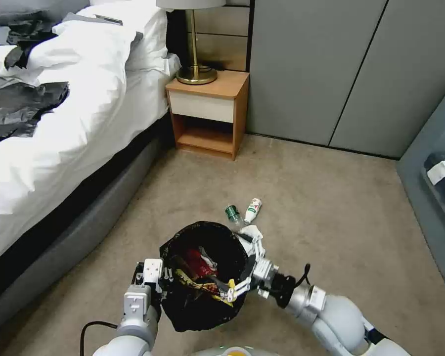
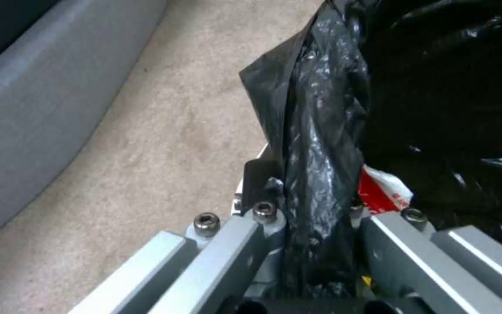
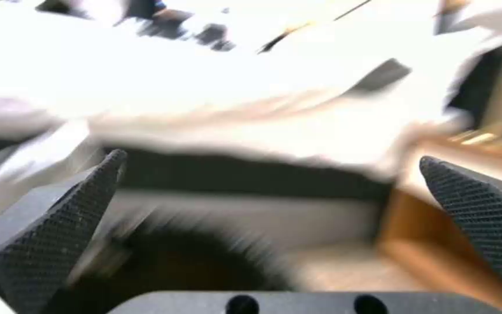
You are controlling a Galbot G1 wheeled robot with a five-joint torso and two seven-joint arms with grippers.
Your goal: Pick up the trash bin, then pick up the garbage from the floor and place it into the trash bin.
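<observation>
Our left gripper (image 1: 158, 277) is clenched on the bag-covered rim of the trash bin (image 1: 202, 277), holding it up over the carpet; our right gripper (image 1: 242, 262) hangs spread wide and empty at the bin's mouth. Wrappers (image 1: 198, 269) already lie inside. Two small bottles (image 1: 244, 211) rest on the carpet just beyond the bin. We judge them light, stiff and inclined to roll, best pinched across the body

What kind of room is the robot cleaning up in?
It looks like a bedroom, maybe in a hotel. There is a bed with white covers, a wooden nightstand beside it with a brass lamp on top, grey wardrobe doors and carpet on the floor.
</observation>
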